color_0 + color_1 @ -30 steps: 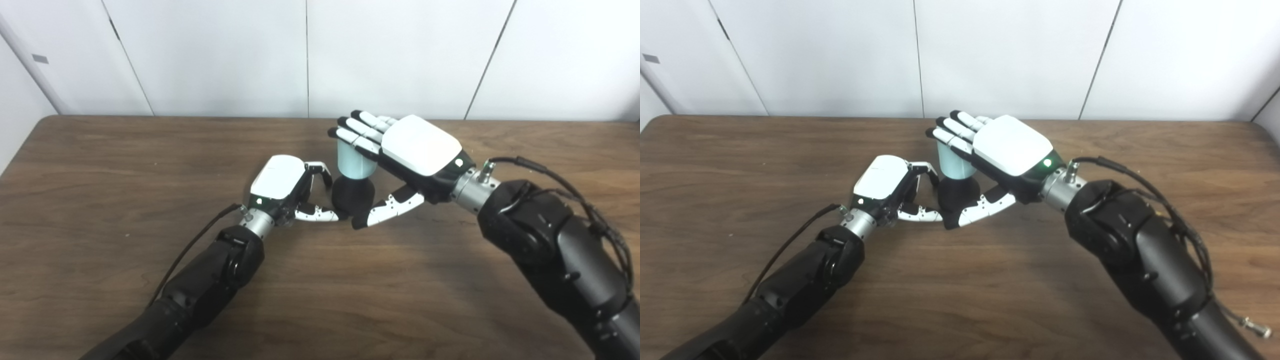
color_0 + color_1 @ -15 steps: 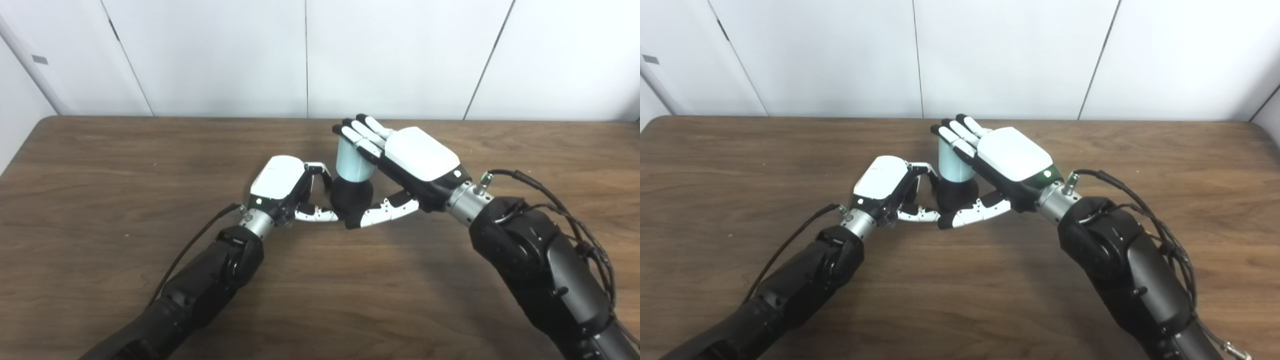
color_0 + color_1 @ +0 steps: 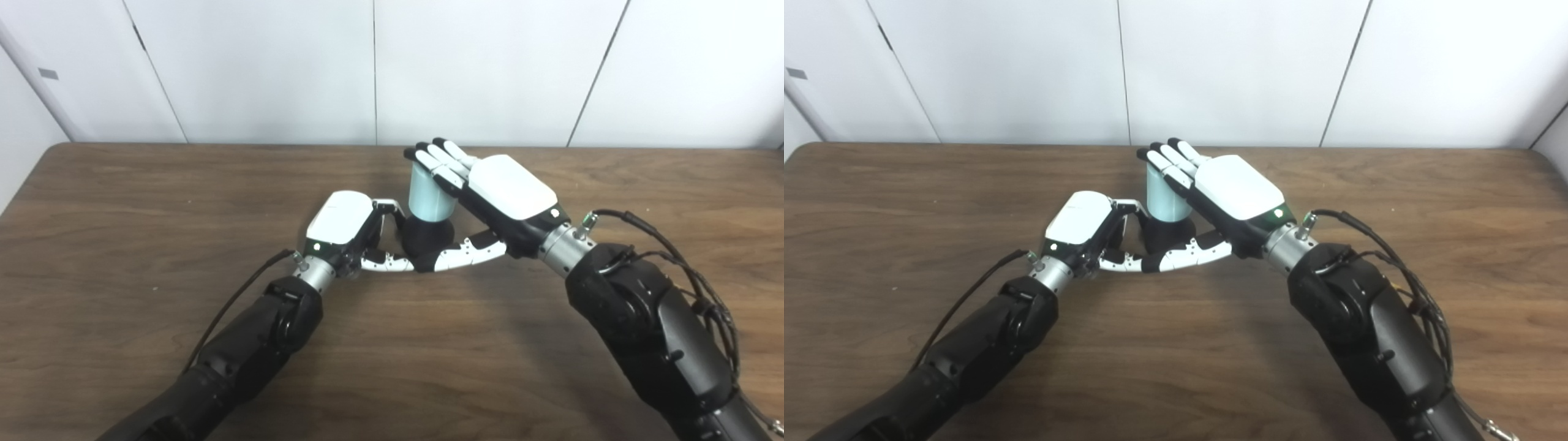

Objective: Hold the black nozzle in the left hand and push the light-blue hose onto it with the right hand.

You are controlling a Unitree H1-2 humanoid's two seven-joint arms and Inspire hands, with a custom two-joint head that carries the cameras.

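left hand (image 3: 343, 225) curled round black nozzle (image 3: 424, 236) at table (image 3: 122, 202) centre, right hand (image 3: 493, 196) fingers stretched flat against light-blue hose (image 3: 430, 197), thumb at near side of nozzle, hose upright on nozzle top, one hose, one nozzle, two hands

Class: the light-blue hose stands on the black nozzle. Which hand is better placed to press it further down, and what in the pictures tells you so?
The right hand: it lies against the light-blue hose up to its top. The left hand is low beside the black nozzle, suited to steadying it.
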